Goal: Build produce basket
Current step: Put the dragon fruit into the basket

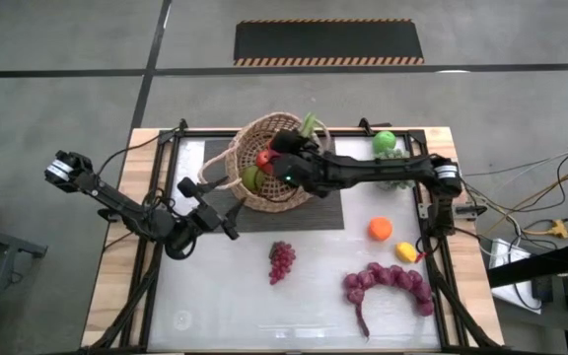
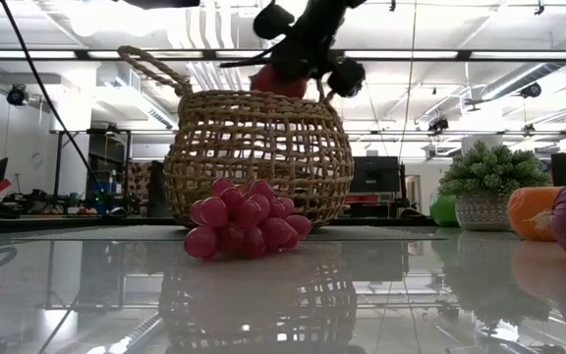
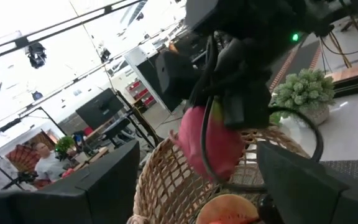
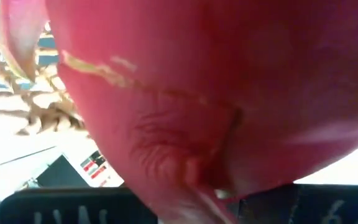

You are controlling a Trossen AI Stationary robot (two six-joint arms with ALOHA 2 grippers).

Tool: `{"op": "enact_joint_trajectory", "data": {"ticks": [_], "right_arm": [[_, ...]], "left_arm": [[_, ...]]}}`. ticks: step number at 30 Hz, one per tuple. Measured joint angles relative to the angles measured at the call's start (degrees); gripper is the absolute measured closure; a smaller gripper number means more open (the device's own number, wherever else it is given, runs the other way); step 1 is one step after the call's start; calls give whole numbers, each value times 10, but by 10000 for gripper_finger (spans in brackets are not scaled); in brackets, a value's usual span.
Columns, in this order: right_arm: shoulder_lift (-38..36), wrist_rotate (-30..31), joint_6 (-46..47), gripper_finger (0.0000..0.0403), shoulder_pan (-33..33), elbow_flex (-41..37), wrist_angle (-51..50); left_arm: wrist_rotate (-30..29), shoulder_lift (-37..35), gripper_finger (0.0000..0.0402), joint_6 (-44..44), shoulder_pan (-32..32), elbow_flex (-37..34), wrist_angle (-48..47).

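The wicker basket (image 1: 269, 170) stands on a dark mat at the table's far middle, with a green apple (image 1: 251, 178) and a red fruit (image 1: 264, 158) inside. My right gripper (image 1: 286, 150) reaches over it from the right, shut on the pink dragon fruit (image 2: 277, 81), which hangs just above the rim. My left gripper (image 1: 220, 215) stands open beside the basket's near left side, touching nothing. On the table lie a small grape bunch (image 1: 281, 261), a larger purple bunch (image 1: 388, 281), an orange (image 1: 380, 229) and a lemon (image 1: 405, 251). My right gripper holds the dragon fruit by its upper part (image 3: 219, 127), with a dark finger (image 3: 236, 111) lying against the fruit's side. The fingers come at it slanting from above and from the table's right. The fruit hangs below the fingers, over the basket's opening and clear of it.
A spiky leafy clump in a pot (image 1: 394, 166) and a green apple (image 1: 385, 143) stand at the far right. A black frame (image 1: 432, 212) runs round the work area. A person (image 3: 42, 163) shows in the room behind the table.
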Motion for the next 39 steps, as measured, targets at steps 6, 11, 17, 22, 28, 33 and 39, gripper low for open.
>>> {"op": "enact_joint_trajectory", "data": {"ticks": [6,11,17,22,28,33,39], "right_arm": [[35,-1,0,354,-6,41,-2],[41,-5,2,341,-10,46,-20],[40,-5,20,290,-11,46,-18],[39,-5,22,253,-11,46,-18],[37,-5,22,248,-11,45,-18],[37,-5,22,245,-11,45,-18],[36,-14,40,235,-12,45,-24]], "left_arm": [[0,0,97,10,0,0,1],[0,0,97,11,0,0,5],[0,0,97,11,0,0,5],[0,0,97,11,0,0,5],[0,0,97,11,0,0,5],[0,0,97,11,0,0,5],[0,0,97,10,0,0,5]]}}
